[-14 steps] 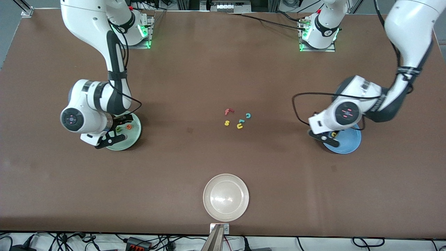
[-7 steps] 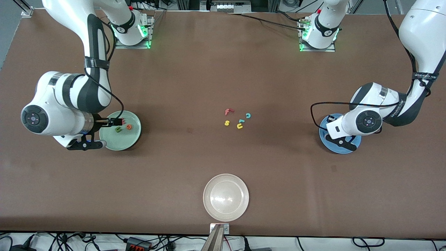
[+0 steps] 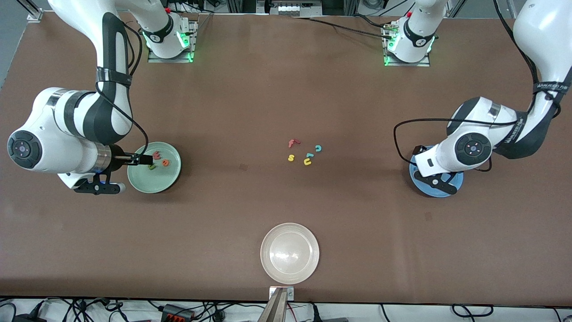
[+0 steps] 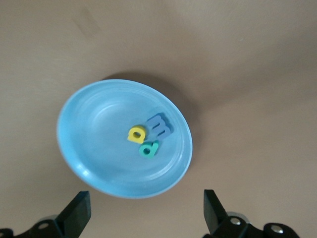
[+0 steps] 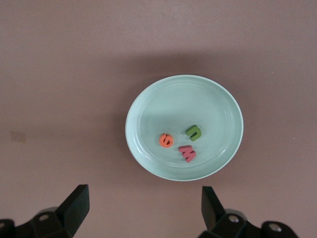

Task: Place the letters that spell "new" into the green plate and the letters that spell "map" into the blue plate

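The green plate point(image 3: 154, 183) point(image 5: 168, 106) holds the olive n point(image 5: 193, 132), the orange e point(image 5: 166, 140) and the pink-red w point(image 5: 187, 153). My right gripper point(image 3: 99, 188) point(image 5: 143, 213) hangs open and empty over the table just off that plate's rim. In the blue plate point(image 3: 430, 191) point(image 4: 79, 148) lie the blue m point(image 4: 159, 124), the yellow a point(image 4: 136, 134) and the teal p point(image 4: 149, 148), close together. Above this plate's rim my left gripper point(image 3: 437, 180) point(image 4: 146, 218) stands wide open, holding nothing. In the front view the left hand hides those three letters.
Loose letters lie mid-table: a red f point(image 3: 293, 142), a teal c point(image 3: 318, 148), a yellow s point(image 3: 291, 157), another teal letter point(image 3: 309, 155) and a yellow u point(image 3: 307, 162). A whitish clear plate point(image 3: 290, 253) sits near the front edge.
The left gripper has opened over the blue plate and its hand has shifted toward the left arm's end of the table. The right arm has drawn back off the green plate toward its own end.
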Available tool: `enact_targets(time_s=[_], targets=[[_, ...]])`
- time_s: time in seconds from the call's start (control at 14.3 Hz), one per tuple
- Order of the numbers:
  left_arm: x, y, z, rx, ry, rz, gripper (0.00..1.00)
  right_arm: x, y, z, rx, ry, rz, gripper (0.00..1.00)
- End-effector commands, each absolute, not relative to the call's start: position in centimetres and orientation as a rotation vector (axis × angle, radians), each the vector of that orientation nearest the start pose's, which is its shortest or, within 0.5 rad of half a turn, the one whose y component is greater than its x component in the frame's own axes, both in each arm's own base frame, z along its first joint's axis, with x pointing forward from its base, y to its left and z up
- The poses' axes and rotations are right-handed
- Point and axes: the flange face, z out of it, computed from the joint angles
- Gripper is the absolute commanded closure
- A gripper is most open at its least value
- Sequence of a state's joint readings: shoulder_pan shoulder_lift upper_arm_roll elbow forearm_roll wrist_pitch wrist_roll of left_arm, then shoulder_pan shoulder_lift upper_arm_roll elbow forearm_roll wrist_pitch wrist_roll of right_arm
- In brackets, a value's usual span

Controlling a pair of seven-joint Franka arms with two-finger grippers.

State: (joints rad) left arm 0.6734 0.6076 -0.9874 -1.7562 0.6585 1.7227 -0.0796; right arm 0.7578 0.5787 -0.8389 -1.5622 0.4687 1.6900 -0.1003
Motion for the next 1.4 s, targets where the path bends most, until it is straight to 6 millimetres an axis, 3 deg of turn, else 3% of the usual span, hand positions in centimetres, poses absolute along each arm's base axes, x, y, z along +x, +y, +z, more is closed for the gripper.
enact_targets(time_s=[0.0,0.14,0.21,0.42,0.63,0.84,1.12,1.26,1.33], targets=[[61.7,-8.9,38.8,-2.854,0.630,0.416,0.00,64.9,7.9,40.3,-3.049,0.216,0.357,0.00],[62.1,-9.1,42.7,-2.920,0.587,0.401,0.00,64.6,7.6,42.1,-3.089,0.339,0.339,0.00],[61.6,-10.3,44.2,-2.956,0.577,0.405,0.00,64.4,7.2,43.4,-3.109,0.348,0.315,0.00],[61.9,-8.0,46.3,-3.082,0.414,0.468,0.00,63.4,4.7,49.3,-3.172,0.292,0.177,0.00],[61.3,-7.1,47.7,-3.138,0.297,0.489,0.00,62.1,-1.1,55.4,-3.169,0.336,0.020,0.00],[60.2,-6.6,48.8,-3.167,0.212,0.487,0.00,61.0,-6.0,59.3,-3.151,0.336,-0.081,0.00],[58.0,-6.6,50.6,-3.126,0.129,0.319,0.00,58.7,-9.8,62.7,-3.156,0.229,-0.053,0.00],[56.2,-5.8,51.0,-3.155,0.076,0.107,0.00,58.0,-9.8,63.3,-3.155,0.227,-0.038,0.00],[55.4,-6.0,51.1,-3.159,0.063,0.054,0.00,58.3,-8.8,63.5,-3.164,0.203,-0.050,0.00]])
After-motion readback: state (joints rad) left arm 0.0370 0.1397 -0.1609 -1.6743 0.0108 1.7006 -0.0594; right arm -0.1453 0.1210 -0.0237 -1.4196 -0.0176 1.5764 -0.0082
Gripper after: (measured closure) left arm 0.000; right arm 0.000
